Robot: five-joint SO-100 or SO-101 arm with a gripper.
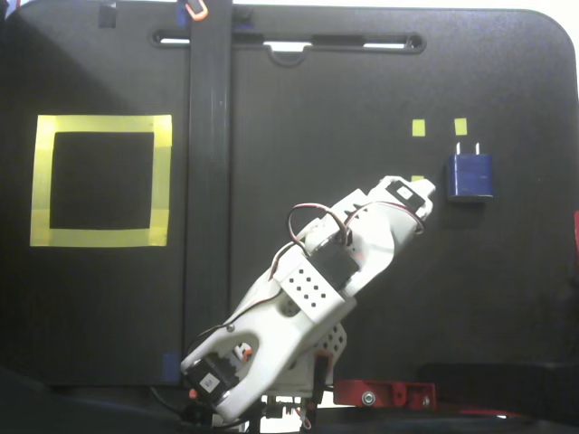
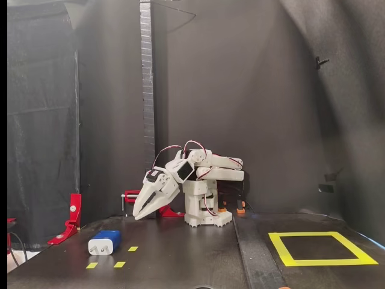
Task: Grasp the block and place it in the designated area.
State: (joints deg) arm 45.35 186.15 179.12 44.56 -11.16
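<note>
The block (image 1: 469, 174) is a small dark blue cuboid lying at the right of the black mat, its two silver prongs pointing toward the far edge. The low fixed view shows the block (image 2: 105, 242) at the front left, prongs facing the camera. My white gripper (image 1: 423, 193) hangs just left of the block and a little nearer the base, above the mat. From the side the gripper (image 2: 138, 215) points down-left with its fingers together, holding nothing. The designated area (image 1: 102, 125), a square frame of wide yellow tape, lies far left; in the low fixed view the designated area (image 2: 283, 250) is at the right.
Small yellow markers (image 1: 418, 127) surround the block's spot. A flat black strip lies between the arm and the yellow frame; a tall post (image 2: 147, 90) stands behind the arm in the low view. Red clamps (image 2: 72, 218) sit at the mat's edges. Dark curtains wall the back.
</note>
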